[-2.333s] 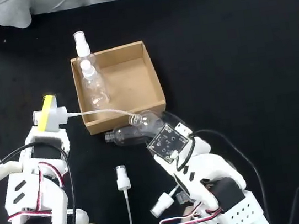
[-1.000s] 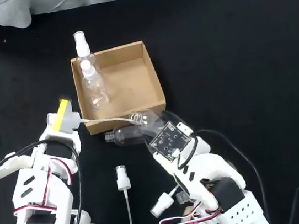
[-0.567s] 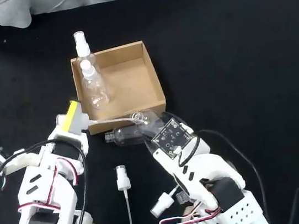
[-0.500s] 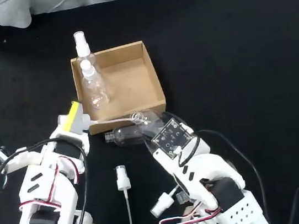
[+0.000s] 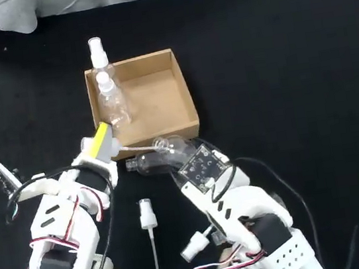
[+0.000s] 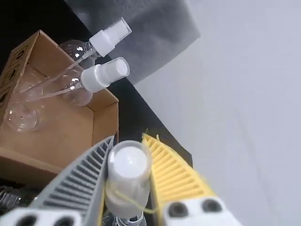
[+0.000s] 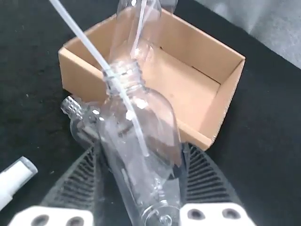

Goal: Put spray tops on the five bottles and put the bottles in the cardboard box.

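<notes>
1. The left pincer (image 6: 128, 141) pinches a white plastic spray top (image 6: 128, 165) between its grey and yellow fingers. A thin clear tube (image 5: 136, 147) runs from this top across to the right pincer (image 7: 140, 157).
2. The right pincer is clamped around a clear round plastic bottle (image 7: 141, 117), and the tube passes in through the bottle's neck.
3. Just beyond both pincers sits the open brown cardboard box (image 5: 188, 100). Two capped clear bottles (image 5: 113, 100) lie along the side nearer the left pincer, one poking past the far rim.
4. An uncapped clear bottle (image 5: 147, 164) lies on the black table (image 5: 289, 59), just beside the right pincer.
5. Two loose white spray tops (image 5: 146, 214) lie behind the pincers, between the arms.
</notes>
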Action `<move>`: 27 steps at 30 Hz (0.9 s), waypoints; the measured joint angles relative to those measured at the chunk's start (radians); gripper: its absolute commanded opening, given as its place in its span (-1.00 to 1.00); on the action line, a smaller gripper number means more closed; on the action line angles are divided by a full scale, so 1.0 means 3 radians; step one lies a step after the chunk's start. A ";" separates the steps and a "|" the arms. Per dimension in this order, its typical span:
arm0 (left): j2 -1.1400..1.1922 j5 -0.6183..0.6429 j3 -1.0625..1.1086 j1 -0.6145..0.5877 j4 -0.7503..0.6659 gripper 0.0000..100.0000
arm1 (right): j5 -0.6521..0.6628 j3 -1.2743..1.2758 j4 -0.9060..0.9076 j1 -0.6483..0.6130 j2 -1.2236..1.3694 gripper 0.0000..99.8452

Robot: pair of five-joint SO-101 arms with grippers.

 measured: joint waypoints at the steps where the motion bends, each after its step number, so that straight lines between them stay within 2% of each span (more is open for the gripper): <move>1: 0.0000 0.0000 0.0000 0.0010 0.0000 -0.94 | 0.0000 0.0000 0.0000 0.0000 0.0000 -0.84; 4: -0.0026 -0.0005 0.0046 0.0020 -0.0005 -0.94 | 0.0000 0.0000 0.0000 0.0000 0.0000 -0.84; 15: 0.0000 -0.0230 0.0164 0.0450 -0.0020 -0.94 | 0.0005 0.0000 0.0000 0.0000 0.0000 -0.84; 22: 0.0000 -0.0230 0.0164 0.0491 -0.0031 -0.93 | 0.0005 0.0000 0.0000 0.0000 0.0000 -0.84; 27: -0.0005 -0.0286 0.0251 0.0726 -0.0051 -0.93 | 0.0005 0.0000 0.0000 0.0000 0.0000 -0.84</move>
